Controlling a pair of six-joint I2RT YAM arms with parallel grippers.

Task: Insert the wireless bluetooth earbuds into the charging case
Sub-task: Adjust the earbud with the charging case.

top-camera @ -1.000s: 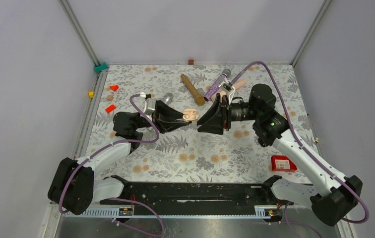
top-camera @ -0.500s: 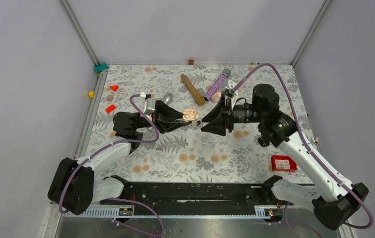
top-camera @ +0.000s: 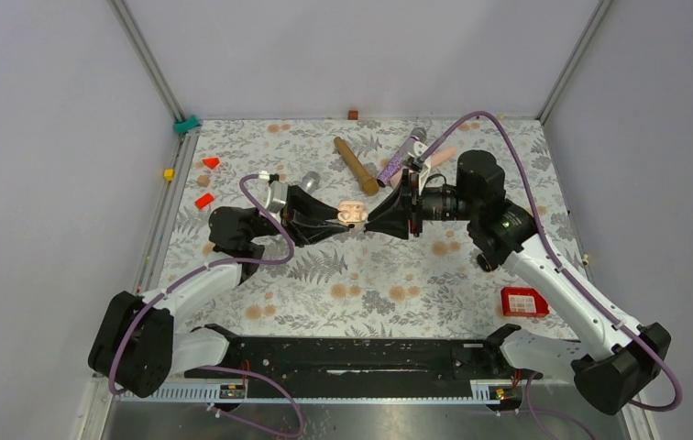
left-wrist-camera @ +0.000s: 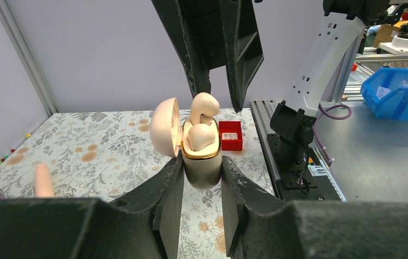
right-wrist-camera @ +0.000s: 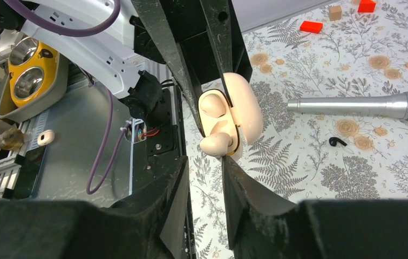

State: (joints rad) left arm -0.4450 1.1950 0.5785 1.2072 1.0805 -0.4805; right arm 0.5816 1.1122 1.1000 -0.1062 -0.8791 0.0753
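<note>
**Item 1, my left gripper** point(left-wrist-camera: 202, 164). Fingers pinched on the lower body of the charging case point(left-wrist-camera: 202, 175), one on each side. They held it upright above the floral table cloth point(top-camera: 370, 284), near the middle of the table.

**Item 2, charging case.** Pale beige with a gold rim. The lid point(left-wrist-camera: 164, 127) was hinged fully open and stood to one side of the body.

**Item 3, seated earbud** point(left-wrist-camera: 199, 137). Beige, lying down in its well inside the case.

**Item 4, raised earbud** point(left-wrist-camera: 204, 105). Beige, with its lower end in the second well and its rounded head standing above the rim, tilted.

**Item 5, my right gripper** point(right-wrist-camera: 206, 162). It reached in from the opposite side, with its fingers parted by a narrow gap. The head of the raised earbud sat right at the fingertips. I could not tell whether they pinched it or only bracketed it.

**Item 6, loose on the cloth.**
- A silver microphone point(right-wrist-camera: 353, 105) lay flat, with a small black piece point(right-wrist-camera: 338, 142) just beside it.
- A purple microphone point(top-camera: 396, 160) and a brown stick point(top-camera: 355, 165) lay toward the far edge.
- A red block point(top-camera: 203, 201) lay at the left.
- A red box point(top-camera: 523, 301) lay at the right, well apart from the case.
</note>
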